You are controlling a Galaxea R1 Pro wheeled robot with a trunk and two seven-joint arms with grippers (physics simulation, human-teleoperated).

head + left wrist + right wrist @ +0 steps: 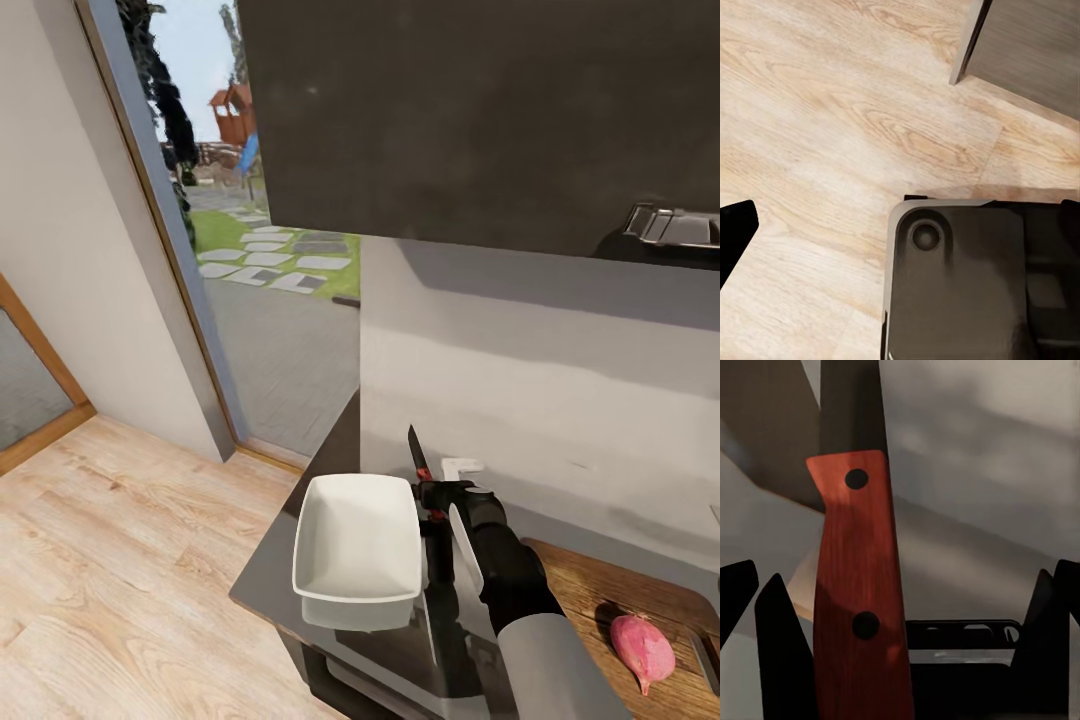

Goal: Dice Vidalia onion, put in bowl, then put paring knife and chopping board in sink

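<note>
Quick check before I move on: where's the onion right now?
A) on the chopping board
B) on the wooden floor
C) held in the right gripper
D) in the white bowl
A: in the head view the pink onion lies whole on the chopping board, while the bowl sits empty and the right gripper holds the paring knife by its red handle.

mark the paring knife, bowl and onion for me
paring knife (pixel 855 585): right wrist view, on the red handle between its two rivets.
bowl (pixel 358 535): head view, on the white inner floor.
onion (pixel 641 648): head view, on the middle of its pink body.
</note>
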